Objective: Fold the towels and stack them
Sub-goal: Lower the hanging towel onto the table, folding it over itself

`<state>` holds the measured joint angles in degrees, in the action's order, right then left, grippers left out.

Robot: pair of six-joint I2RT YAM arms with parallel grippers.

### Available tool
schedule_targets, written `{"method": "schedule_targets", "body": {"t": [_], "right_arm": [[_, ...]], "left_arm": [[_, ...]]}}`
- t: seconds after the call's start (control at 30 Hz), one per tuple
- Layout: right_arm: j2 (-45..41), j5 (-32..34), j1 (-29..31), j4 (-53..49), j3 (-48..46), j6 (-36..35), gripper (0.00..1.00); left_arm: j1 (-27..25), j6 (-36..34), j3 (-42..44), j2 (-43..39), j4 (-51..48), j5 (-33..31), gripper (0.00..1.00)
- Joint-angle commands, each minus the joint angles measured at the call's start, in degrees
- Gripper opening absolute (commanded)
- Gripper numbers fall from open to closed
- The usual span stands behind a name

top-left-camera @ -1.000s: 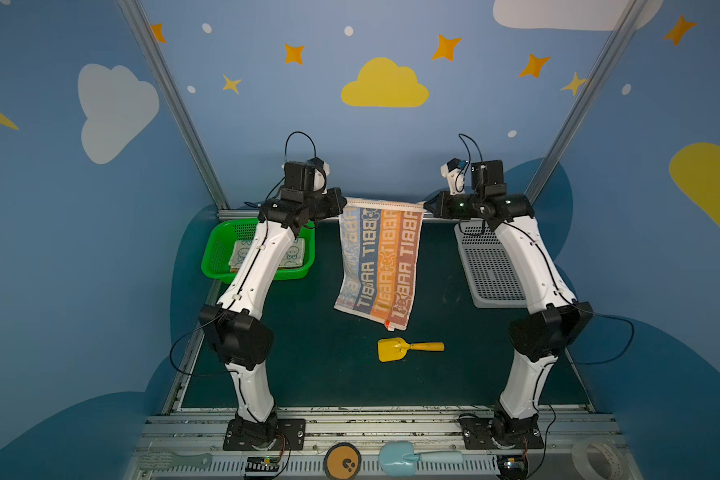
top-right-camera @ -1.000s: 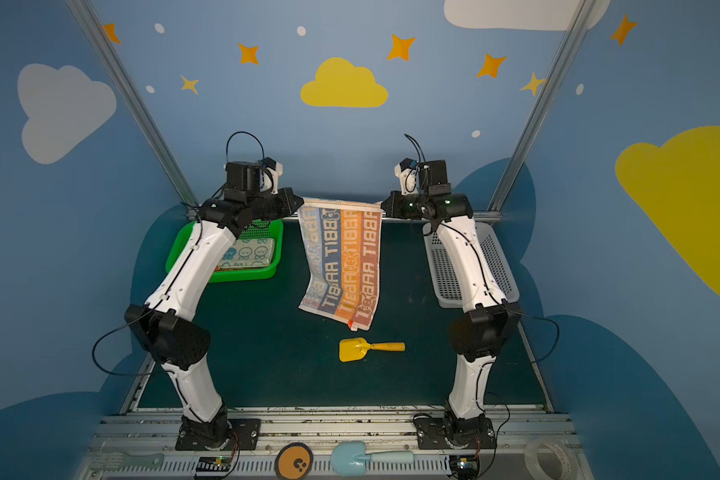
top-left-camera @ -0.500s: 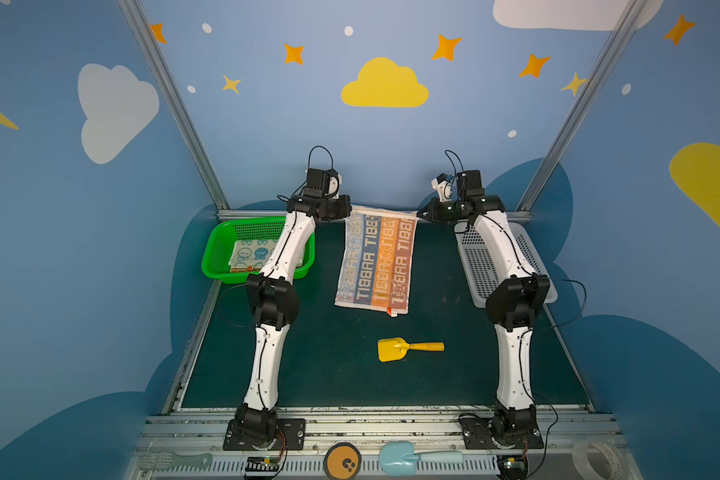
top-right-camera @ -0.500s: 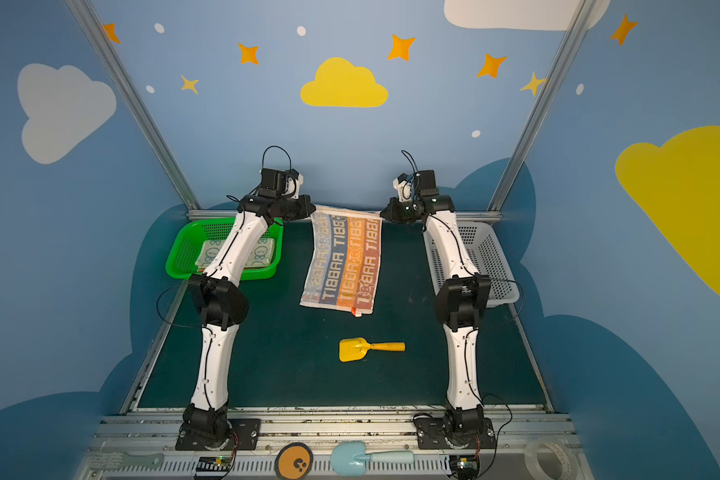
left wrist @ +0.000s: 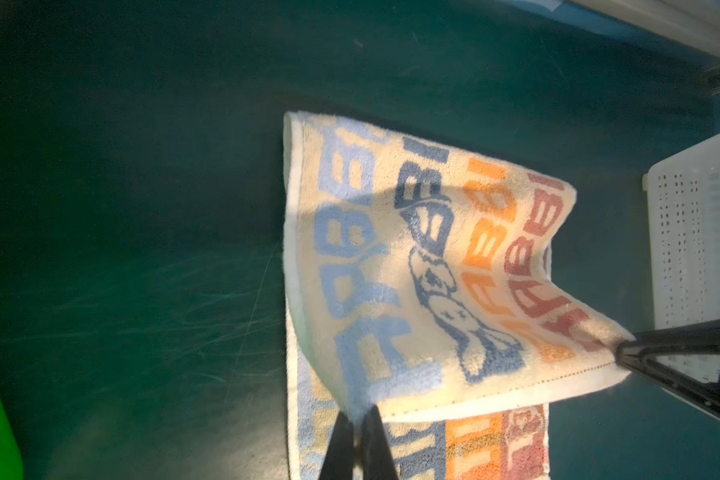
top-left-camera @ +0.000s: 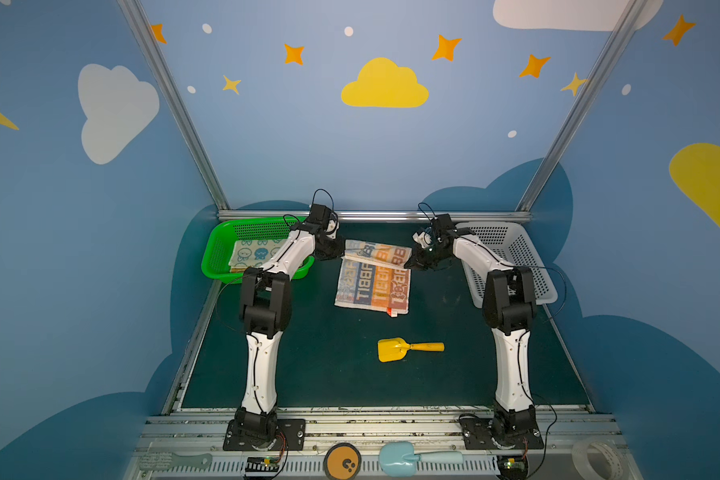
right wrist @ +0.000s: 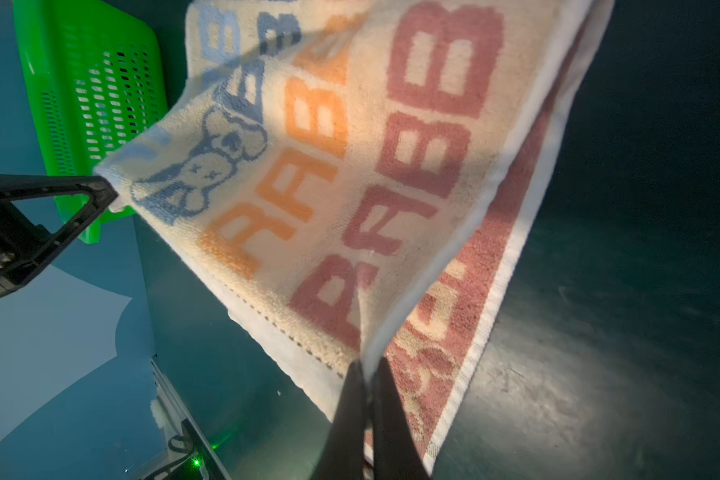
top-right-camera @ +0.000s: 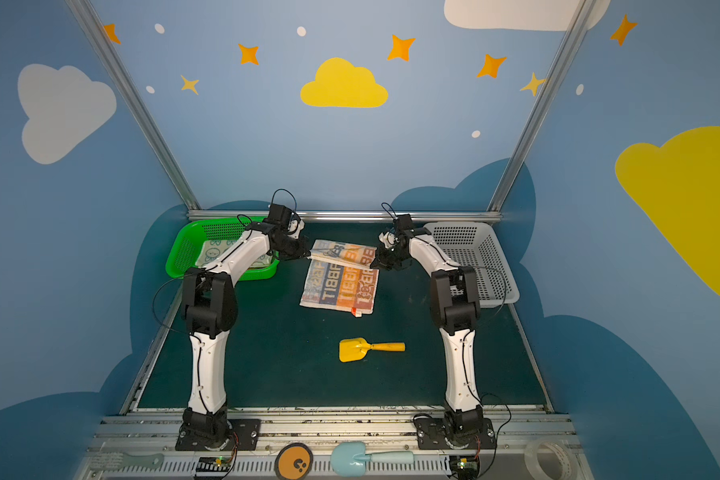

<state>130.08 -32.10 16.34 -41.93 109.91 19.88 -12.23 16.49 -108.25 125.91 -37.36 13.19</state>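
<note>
Out to the side of the left hand (top-left-camera: 338,252), a green basket (top-left-camera: 219,253) holds a folded face towel (top-left-camera: 253,254). The left hand is pressed together on one far corner of the letter towel (top-left-camera: 373,286). The right hand (top-left-camera: 411,262) pinches the other far corner the same way. Between the hands the held edge is raised and curls over toward the near side. The towel's near half lies flat on the counter (top-left-camera: 308,365), below and in front of them. A white basket (top-left-camera: 516,249) sits just outside the right hand, and a shovel (top-left-camera: 408,348) lies well in front of both.

Each pinch takes only a corner tip, so a tug from either hand could pull the cloth free and drop that side. The held edge looks slanted, with the right hand's corner nearer than the left's. If that stays uncorrected, the fold would likely land skewed, with its edges mismatched. Carrying the edge too low could also drag the flat half forward and bunch it.
</note>
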Motion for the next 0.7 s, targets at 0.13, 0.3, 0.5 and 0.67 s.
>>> {"method": "schedule_targets", "body": {"t": [0.13,0.3,0.5,0.67], "right_arm": [[-4.89,3.33,1.09,-7.16,-0.83,0.99,0.0],[-8.5,5.08,2.47,-8.44,-4.99,0.25,0.0],[-13.56,7.31,3.78,-6.12,-14.12,0.77,0.0],[-13.09,8.02,4.31,-4.24,-20.5,1.63,0.0]], "left_arm": [[0.38,2.17,11.35,-6.82,6.05,-0.74,0.03],[0.37,2.7,15.77,-10.35,5.65,-2.88,0.03],[-1.24,5.17,23.64,-15.87,8.39,-1.41,0.03],[-3.29,6.87,31.57,-17.49,11.41,-1.13,0.03]]}}
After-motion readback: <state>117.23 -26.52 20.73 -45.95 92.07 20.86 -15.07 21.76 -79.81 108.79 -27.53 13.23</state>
